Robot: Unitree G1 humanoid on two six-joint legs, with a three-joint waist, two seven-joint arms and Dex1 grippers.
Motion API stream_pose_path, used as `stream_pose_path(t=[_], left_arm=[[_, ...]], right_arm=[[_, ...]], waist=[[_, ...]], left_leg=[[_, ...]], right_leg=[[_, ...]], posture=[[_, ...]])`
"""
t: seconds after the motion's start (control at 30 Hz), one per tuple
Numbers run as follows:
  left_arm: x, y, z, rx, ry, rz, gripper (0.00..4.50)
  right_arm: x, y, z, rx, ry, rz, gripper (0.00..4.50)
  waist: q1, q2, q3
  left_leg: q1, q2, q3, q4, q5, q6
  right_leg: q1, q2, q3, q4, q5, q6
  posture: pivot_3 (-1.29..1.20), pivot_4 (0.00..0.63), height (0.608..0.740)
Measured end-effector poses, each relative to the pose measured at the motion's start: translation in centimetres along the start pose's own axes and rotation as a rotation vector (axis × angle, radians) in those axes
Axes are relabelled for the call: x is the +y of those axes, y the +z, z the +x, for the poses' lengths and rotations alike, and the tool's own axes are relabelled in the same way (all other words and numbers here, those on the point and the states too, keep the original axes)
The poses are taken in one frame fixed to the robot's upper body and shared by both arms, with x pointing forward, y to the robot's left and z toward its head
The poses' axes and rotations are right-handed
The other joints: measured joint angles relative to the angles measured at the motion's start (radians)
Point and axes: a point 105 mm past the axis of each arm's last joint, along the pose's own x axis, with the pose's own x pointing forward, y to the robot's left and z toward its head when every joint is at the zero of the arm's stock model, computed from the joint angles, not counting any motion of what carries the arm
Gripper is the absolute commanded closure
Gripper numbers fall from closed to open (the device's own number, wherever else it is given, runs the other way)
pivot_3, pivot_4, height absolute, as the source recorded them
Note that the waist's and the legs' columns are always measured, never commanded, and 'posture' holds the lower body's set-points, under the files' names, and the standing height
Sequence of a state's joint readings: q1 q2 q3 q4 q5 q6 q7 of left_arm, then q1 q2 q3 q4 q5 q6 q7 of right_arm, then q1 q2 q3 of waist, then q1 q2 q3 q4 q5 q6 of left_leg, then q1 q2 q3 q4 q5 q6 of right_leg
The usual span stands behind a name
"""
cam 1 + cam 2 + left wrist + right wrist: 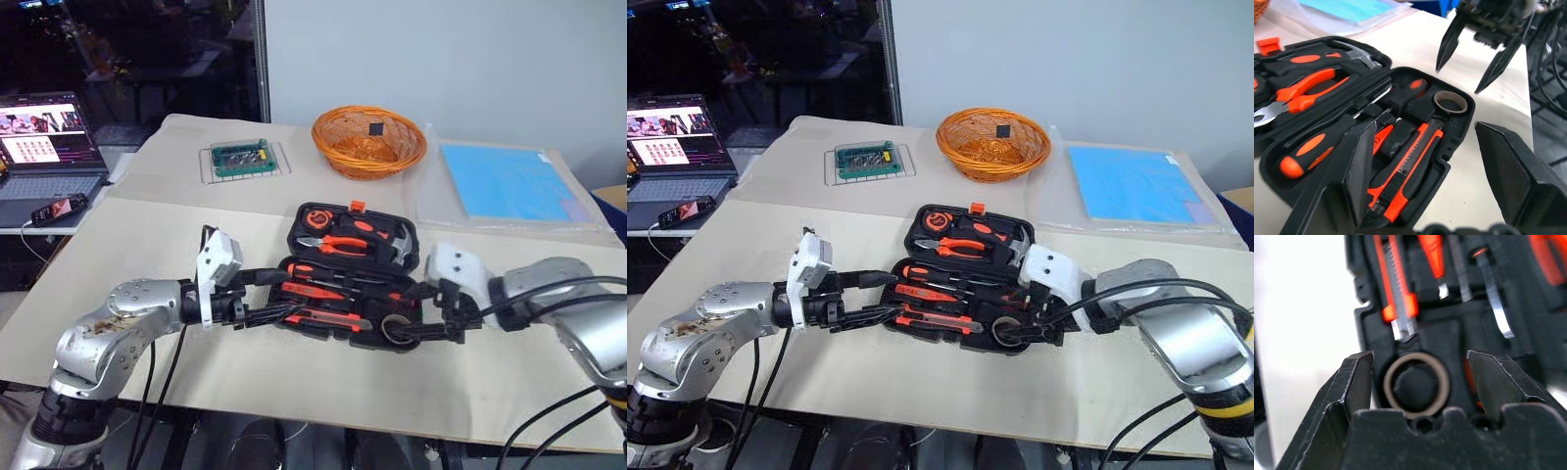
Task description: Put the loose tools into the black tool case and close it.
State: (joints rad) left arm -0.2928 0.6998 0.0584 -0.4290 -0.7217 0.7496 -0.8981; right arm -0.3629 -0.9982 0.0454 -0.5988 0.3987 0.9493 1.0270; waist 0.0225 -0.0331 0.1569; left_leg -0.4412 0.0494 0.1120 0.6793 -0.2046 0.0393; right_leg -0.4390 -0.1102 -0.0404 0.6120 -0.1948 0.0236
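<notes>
- Directly beneath the right gripper [1419,377] sat the tape ring [1417,384], seated around a round boss in the near corner of the black tool case [351,284]; the jaws stood apart, either side of it, holding nothing.
- Beside the ring lay the utility knife [1409,169] in its recess.
- At the case's opposite end, the left gripper [1425,161] hovered, its jaws spread wide and empty.
- Meanwhile the case lay open on the table [147,245].
</notes>
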Motion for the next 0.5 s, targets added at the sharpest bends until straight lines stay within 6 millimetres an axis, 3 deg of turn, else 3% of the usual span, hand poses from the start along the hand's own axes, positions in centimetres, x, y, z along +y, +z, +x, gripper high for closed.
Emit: stream_pose_path(t=[0.17,0.23,0.37,0.5], left_arm=[[3.0,1.0,0.2,-0.081,0.184,-0.060,1.06],[4.8,1.5,0.7,-0.080,0.295,-0.092,1.06],[7.7,1.6,1.5,-0.025,0.409,-0.207,1.06],[10.9,1.6,3.0,0.020,0.504,-0.296,1.06]], right_arm=[[-0.4,1.7,-0.1,-0.161,-0.124,0.062,0.90],[-2.8,2.4,-0.3,-0.182,-0.306,0.128,0.90],[-7.2,4.0,-0.5,-0.266,-0.460,0.380,0.90],[-10.2,2.3,1.1,-0.198,-0.570,0.574,0.90]], waist=[[-0.001,-0.001,0.000],[-0.005,-0.001,0.000],[-0.013,-0.001,0.000],[-0.008,-0.001,0.001]], left_leg=[[0.000,0.000,-0.001,0.001,0.002,0.003],[0.000,0.000,0.000,0.001,0.003,0.003],[0.001,-0.001,-0.001,0.001,0.004,0.003],[-0.002,-0.003,0.002,0.000,0.005,0.003]], right_leg=[[0.001,0.001,0.000,0.001,0.001,0.000],[0.000,0.001,0.001,0.001,0.003,0.000],[0.001,0.003,0.001,0.001,0.005,0.000],[0.000,0.004,0.000,0.000,0.011,0.001]], posture=[[0.00,0.150,0.740],[0.00,0.150,0.740],[0.00,0.150,0.740],[0.00,0.150,0.740]])
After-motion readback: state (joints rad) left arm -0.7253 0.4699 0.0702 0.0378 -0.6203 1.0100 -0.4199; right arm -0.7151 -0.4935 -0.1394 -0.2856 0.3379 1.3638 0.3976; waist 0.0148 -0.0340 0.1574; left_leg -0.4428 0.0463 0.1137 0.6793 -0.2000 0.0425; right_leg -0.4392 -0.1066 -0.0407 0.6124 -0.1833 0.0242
